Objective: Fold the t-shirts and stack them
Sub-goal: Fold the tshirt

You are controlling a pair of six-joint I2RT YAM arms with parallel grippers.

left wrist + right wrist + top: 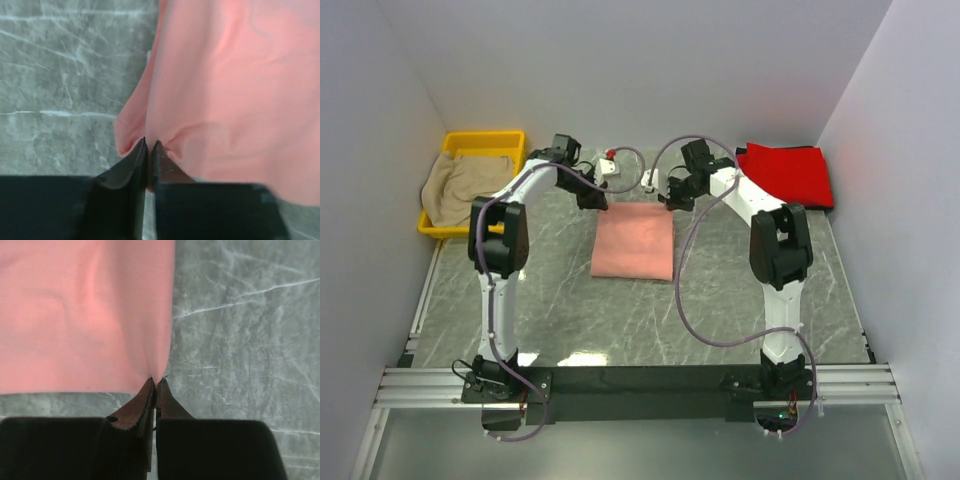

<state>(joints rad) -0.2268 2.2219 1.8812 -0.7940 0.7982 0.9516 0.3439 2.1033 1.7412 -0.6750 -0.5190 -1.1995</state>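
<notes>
Right, the pink shirt (633, 243) lies flat as a neat folded rectangle in the middle of the tabletop (550, 300), its long sides running from near to far. I have it by the two far corners.

My left end effector (150, 145) sits at the far left corner. Its jaws are all but together, with only a thin slit between them. The cloth puckers into their tips and bulges a little to the outer side, so I read this as a pinch on the pink shirt.

My right end effector (155, 381) is at the far right corner, closed tight on the hem. The fabric draws to a small point just where the tips meet. From there the shirt's right edge runs straight away, with bare marbled tabletop beside it.

Both my arms reach forward and bend inward toward each other over the shirt's far edge.

Further out, the red shirt (785, 172) lies flat in the far right corner of the tabletop, well apart from the pink one. At the far left corner stands the yellow bin (485, 137), and the beige shirt (460, 190) is heaped loosely in it, spilling over its left rim.
</notes>
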